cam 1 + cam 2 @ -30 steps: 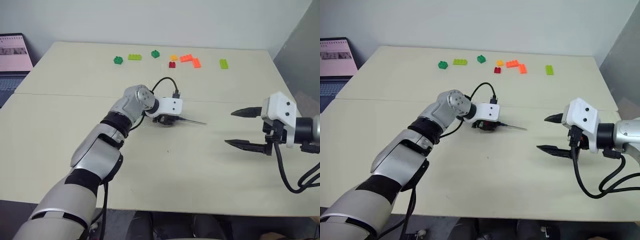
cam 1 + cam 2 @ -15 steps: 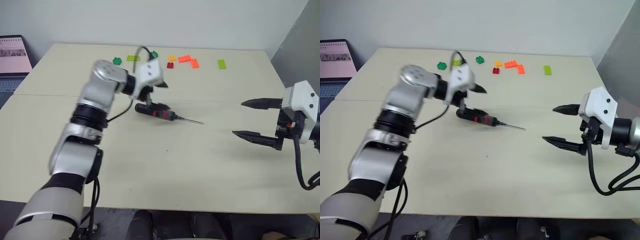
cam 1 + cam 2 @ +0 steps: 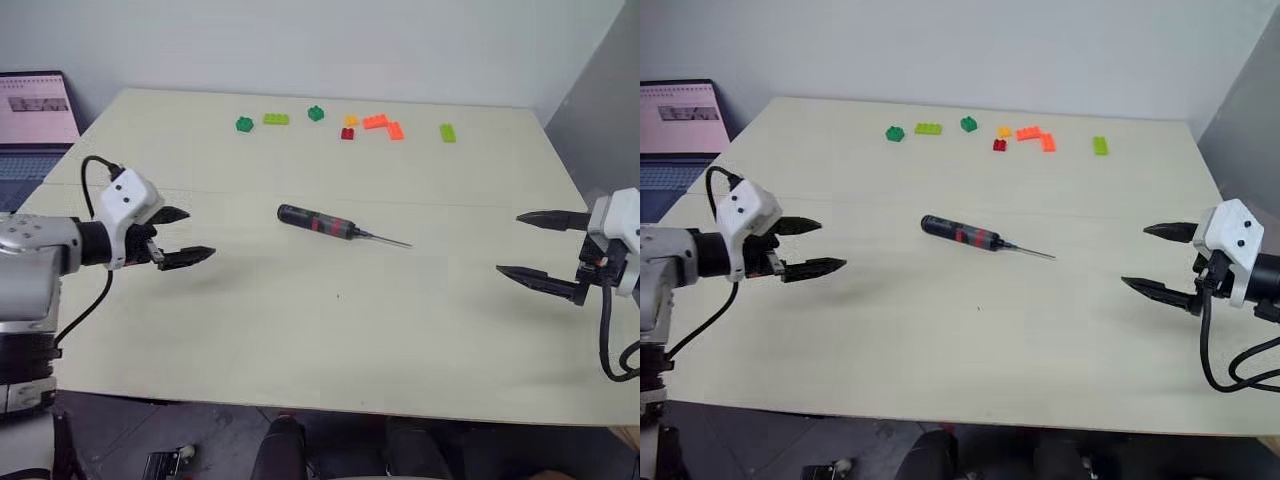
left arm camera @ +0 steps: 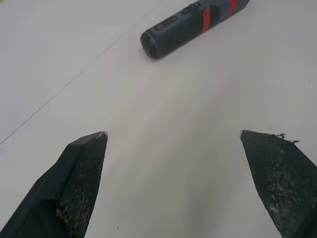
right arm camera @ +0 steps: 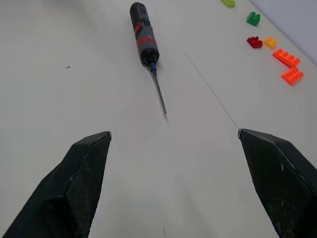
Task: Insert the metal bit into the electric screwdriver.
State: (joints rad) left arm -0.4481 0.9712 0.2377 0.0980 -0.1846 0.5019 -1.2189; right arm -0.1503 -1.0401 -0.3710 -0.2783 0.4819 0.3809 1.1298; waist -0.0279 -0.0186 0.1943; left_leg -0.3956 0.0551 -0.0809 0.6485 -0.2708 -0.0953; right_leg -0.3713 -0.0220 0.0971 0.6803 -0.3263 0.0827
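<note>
Left gripper (image 3: 187, 236) withdrawn from screwdriver (image 3: 318, 222), jaws wide, empty; right gripper (image 3: 547, 249) likewise wide, empty. Bit (image 5: 159, 93) seated in screwdriver on table (image 3: 330, 350); task looks complete.

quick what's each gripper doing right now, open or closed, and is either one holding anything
Left gripper: open, holding nothing.
Right gripper: open, holding nothing.

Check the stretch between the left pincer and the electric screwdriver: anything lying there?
Nothing. In the left eye view only bare table lies between the open left pincer and the electric screwdriver.
</note>
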